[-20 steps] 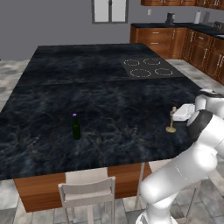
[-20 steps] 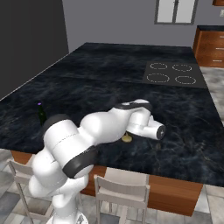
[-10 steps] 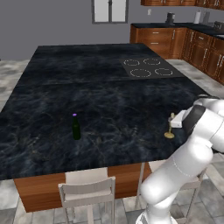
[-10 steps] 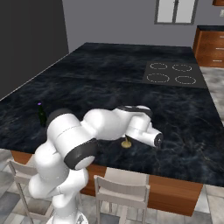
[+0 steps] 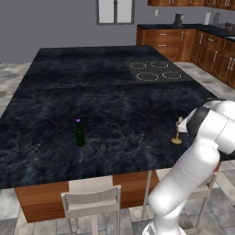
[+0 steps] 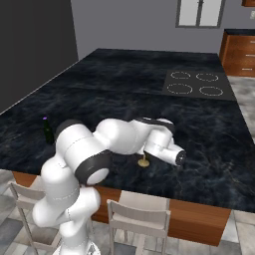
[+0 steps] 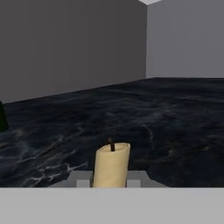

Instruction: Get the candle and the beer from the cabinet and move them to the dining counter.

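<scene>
A: Where do we stand in the task?

B: We judge it to be near its end. The beer (image 5: 80, 133), a slim dark green glass bottle with a purple cap, stands upright on the dining counter (image 5: 105, 82), toward its near left part. The candle (image 5: 177, 131) stands upright too, near the counter's front edge and well apart from the bottle, its flared brass base resting on the stone.

A: And the gripper (image 7: 111, 178)?

B: In the hand view we see the two fingertips (image 7: 82, 179) close on either side of the cream wax stub, pinching the candle or very nearly so (whether the pads have begun to ease off, we cannot tell). The white arm hides most of the hand in both base views.

A: What does the next move call for?

B: We think the fingers need to spread and the hand draw back level, so the candle is not tipped on its small base.

A: Surfaces?

B: The counter is black, grey-veined, polished marble on a wooden base, with a four-ring cooktop (image 5: 155, 71) inset at the far side. Pale stools (image 5: 92, 205) stand below the front edge.
</scene>
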You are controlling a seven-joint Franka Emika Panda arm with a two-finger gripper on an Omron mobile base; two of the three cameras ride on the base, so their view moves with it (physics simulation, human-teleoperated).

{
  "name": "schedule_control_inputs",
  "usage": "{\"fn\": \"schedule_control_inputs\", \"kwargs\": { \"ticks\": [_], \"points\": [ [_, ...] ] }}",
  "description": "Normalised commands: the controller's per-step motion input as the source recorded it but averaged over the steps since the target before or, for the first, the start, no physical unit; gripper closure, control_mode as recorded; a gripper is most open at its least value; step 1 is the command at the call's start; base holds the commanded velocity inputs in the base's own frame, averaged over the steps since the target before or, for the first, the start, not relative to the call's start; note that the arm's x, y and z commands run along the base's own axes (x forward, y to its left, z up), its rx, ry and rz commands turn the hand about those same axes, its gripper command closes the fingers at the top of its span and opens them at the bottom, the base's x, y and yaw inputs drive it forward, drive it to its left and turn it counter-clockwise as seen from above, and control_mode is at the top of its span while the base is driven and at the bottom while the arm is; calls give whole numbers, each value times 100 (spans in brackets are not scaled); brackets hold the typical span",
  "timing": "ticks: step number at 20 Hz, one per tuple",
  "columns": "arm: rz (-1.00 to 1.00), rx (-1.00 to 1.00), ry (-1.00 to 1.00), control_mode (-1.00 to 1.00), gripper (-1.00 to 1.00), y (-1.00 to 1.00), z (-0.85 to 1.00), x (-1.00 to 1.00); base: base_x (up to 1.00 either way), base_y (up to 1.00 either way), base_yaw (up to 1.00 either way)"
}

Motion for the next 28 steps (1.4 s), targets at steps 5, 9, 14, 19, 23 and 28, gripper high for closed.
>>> {"fn": "schedule_control_inputs", "kwargs": {
  "ticks": [5, 9, 14, 19, 23, 28],
  "points": [
    [0, 0, -7, -100, 100, 0, -8, 41, 0, 0, 0],
    [0, 0, -7, -100, 100, 0, -6, 42, 0, 0, 0],
    [0, 0, -9, -100, 100, 0, -11, 33, 0, 0, 0],
    [0, 1, -1, -100, 100, 0, -16, 22, 0, 0, 0],
    [2, 2, 5, -100, 100, 0, -15, 8, 0, 0, 0],
    [1, 0, 4, -100, 100, 0, -11, 0, 0, 0, 0]
  ]
}}
